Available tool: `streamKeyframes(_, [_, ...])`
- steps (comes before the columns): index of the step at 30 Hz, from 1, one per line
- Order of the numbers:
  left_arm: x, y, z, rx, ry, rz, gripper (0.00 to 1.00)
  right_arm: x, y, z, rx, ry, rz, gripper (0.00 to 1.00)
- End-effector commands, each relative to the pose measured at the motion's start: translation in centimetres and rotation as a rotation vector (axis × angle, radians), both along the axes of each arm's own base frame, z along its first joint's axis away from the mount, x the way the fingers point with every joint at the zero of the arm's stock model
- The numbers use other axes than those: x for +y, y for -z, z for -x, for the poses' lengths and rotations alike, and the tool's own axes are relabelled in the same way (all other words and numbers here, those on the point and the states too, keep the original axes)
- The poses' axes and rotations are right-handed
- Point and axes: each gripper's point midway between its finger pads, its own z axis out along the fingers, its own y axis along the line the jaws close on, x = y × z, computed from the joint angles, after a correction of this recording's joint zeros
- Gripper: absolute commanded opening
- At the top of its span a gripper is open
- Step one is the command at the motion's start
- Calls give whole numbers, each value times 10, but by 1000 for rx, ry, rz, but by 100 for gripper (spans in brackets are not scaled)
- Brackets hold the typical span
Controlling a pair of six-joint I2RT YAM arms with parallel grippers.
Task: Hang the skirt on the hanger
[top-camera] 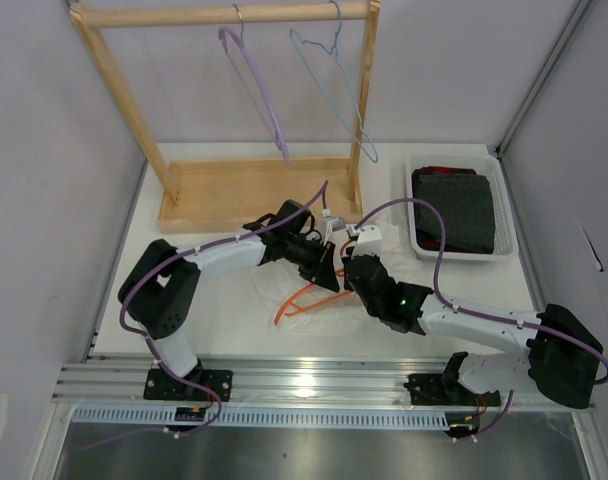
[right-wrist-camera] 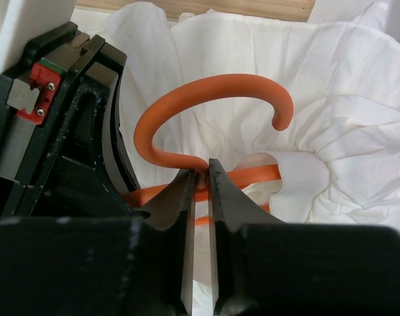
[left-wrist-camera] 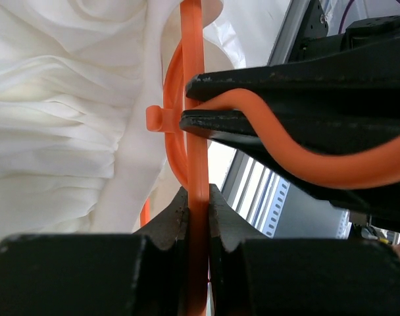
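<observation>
The orange hanger (top-camera: pixel 292 298) lies mid-table with the white skirt (left-wrist-camera: pixel 55 118) bunched round it. My left gripper (left-wrist-camera: pixel 198 197) is shut on a straight bar of the hanger (left-wrist-camera: pixel 192 99). My right gripper (right-wrist-camera: pixel 202 172) is shut on the neck at the foot of the hanger's hook (right-wrist-camera: pixel 213 89), which curls up over the skirt (right-wrist-camera: pixel 345 99). In the top view the left gripper (top-camera: pixel 329 268) and right gripper (top-camera: pixel 350 270) meet almost tip to tip above the hanger. The black fingers (left-wrist-camera: pixel 285 99) of the right gripper clamp the orange neck in the left wrist view.
A wooden rack (top-camera: pixel 234 14) stands at the back, with a lilac hanger (top-camera: pixel 259 90) and a pale blue wire hanger (top-camera: pixel 334 90) on its rail. A white tray (top-camera: pixel 416 215) at the right holds a dark folded cloth (top-camera: pixel 454 210).
</observation>
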Motion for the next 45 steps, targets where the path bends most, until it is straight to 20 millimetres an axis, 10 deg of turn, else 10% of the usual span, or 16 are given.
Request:
streamKeyframes(1, [4,2,8,17,14,-40,0,-5,-32,-16,-115,85,-65,3])
streamKeyframes(13, [31,-6,-7,-122,-110,-160,43,-26,-30,-11,-94,172,-69,0])
streamKeyframes(33, [63,2,6,-136,-144,-220,46,-23,-27,10,-86,50,-119,0])
streamKeyframes(45, [51,-40,7,-149,-82,-63,50,-21,-21,14,-73,27,-94,0])
